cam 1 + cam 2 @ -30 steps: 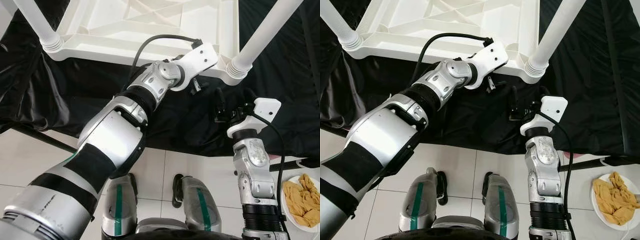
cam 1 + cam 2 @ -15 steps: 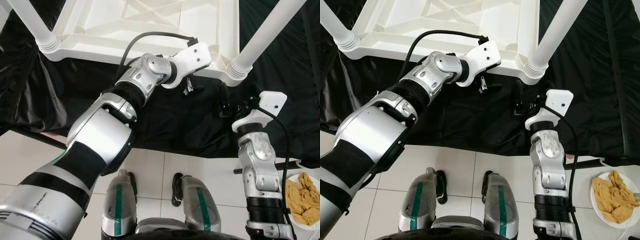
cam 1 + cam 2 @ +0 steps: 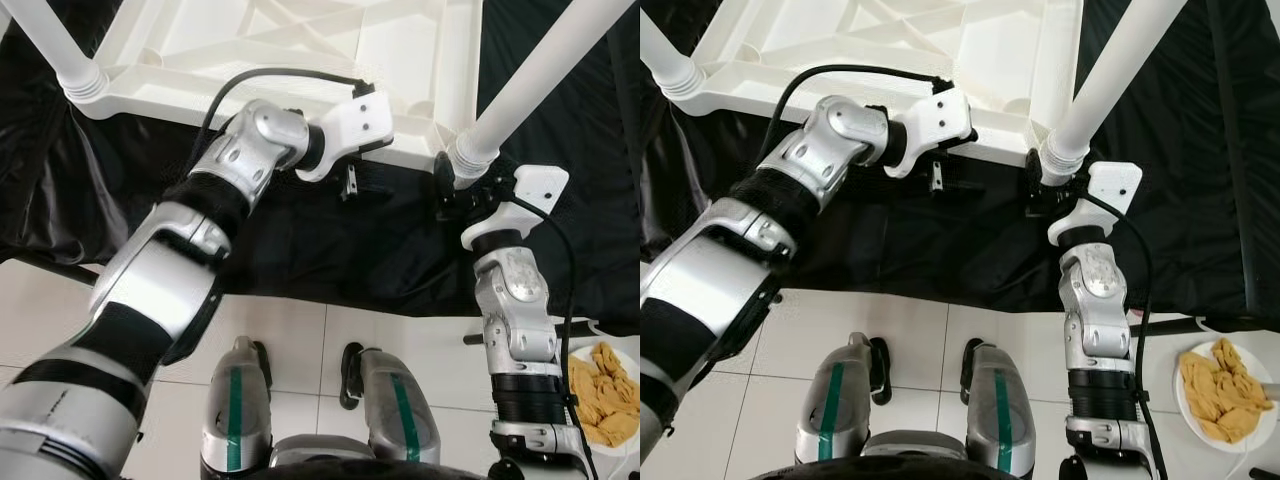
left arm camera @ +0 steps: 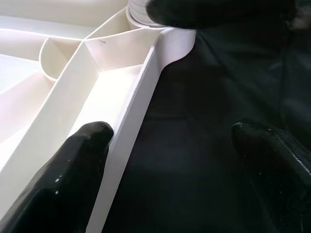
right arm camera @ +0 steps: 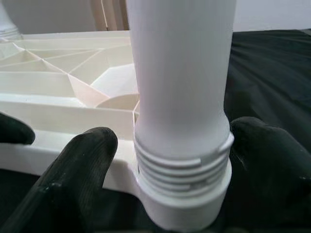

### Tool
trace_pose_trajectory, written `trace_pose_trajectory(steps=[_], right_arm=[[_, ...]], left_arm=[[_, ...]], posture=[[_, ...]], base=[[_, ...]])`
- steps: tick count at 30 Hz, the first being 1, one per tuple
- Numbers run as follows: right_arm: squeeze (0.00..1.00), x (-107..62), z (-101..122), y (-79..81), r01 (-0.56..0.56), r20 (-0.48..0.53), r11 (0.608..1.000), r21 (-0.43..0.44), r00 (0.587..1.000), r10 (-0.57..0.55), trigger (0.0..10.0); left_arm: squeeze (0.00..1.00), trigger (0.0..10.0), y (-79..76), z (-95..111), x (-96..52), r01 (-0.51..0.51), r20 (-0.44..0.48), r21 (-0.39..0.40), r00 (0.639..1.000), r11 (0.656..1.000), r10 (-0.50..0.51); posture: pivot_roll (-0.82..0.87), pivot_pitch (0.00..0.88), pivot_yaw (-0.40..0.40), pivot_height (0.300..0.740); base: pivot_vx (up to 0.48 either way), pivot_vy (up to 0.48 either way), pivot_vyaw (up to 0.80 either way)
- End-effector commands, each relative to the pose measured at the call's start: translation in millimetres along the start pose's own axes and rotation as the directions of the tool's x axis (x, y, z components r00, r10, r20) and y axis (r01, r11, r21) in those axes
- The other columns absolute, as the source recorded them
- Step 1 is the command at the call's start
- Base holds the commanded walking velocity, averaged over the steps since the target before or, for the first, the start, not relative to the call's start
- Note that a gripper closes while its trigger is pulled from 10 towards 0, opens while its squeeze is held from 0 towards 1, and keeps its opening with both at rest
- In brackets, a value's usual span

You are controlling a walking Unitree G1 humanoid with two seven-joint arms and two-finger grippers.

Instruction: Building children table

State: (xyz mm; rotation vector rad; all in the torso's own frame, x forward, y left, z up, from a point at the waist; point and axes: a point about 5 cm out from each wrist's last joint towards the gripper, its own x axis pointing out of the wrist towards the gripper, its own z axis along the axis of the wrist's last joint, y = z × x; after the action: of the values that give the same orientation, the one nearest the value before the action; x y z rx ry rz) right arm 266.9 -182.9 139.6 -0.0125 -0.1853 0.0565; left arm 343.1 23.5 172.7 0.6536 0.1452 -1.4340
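**Steadying the upturned table at its leg socket**

The white table point(image 3: 300, 50) lies upside down on black cloth point(image 3: 120, 180) across the frame's top. My left hand point(image 4: 160, 160), open wide, straddles its rim at centre. Right of it, my right hand point(image 5: 180, 160) brackets the leg point(image 5: 180, 73) above its threaded collar. Stiff, light, slick plastic, I judge; grip low. Leg tops are cut off.

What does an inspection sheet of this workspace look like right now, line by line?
Surface: black cloth over tiled floor.
Job's things: white table upside down; near-right leg seated in its corner socket.
Clutter: plate of yellow cloth.
Grippers: left gripper straddles the table rim, jaws open; right gripper flanks the leg base, jaws open.
Cables: black wrist cable on each arm.
Surroundings: pale wall and a brown upright panel behind the table.
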Motion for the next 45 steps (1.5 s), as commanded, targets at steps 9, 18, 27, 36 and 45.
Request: trace_pose_trajectory(steps=[9, 18, 27, 36, 45], right_arm=[[0.00, 4.5, -3, -4.6, -0.006, 0.003, 1.000, -0.013, 1.000, 0.006, 10.0], [0.00, 7.3, 1, -3.0, -0.061, 0.024, 0.998, -0.008, 0.998, 0.062, 10.0], [0.00, 13.6, 9, -7.8, -0.067, 0.060, 0.997, -0.026, 0.996, 0.068, 10.0], [0.00, 23.6, 19, -15.0, -0.075, 0.096, 0.996, -0.046, 0.992, 0.080, 10.0], [0.00, 26.4, 27, -17.7, -0.099, 0.122, 0.994, -0.052, 0.987, 0.105, 10.0]], left_arm=[[0.00, 10.0, -8.7, 0, -4.9, 0.112, -0.005, -0.003, 0.994, 0.994, -0.112], [0.00, 10.0, 2.2, 4, 5.6, -0.153, 0.005, -0.128, 0.988, 0.980, 0.155], [0.00, 10.0, 7.3, 1, 9.4, -0.277, -0.027, -0.191, 0.961, 0.942, 0.277], [0.00, 10.0, -2.9, -14, 15.5, -0.269, -0.118, -0.168, 0.960, 0.948, 0.252], [0.00, 10.0, -10.4, -22, 24.8, -0.269, -0.152, -0.160, 0.957, 0.950, 0.245]], posture=[[0.01, 0.084, 0.005, 0.740], [0.00, 0.077, 0.005, 0.740], [0.01, 0.070, -0.007, 0.740], [0.01, 0.056, -0.008, 0.740], [0.00, 0.061, -0.006, 0.740]], base=[[0.000, 0.000, 0.00], [0.000, 0.000, 0.00], [0.000, 0.000, 0.00], [0.000, 0.000, 0.00], [0.000, 0.000, 0.00]])
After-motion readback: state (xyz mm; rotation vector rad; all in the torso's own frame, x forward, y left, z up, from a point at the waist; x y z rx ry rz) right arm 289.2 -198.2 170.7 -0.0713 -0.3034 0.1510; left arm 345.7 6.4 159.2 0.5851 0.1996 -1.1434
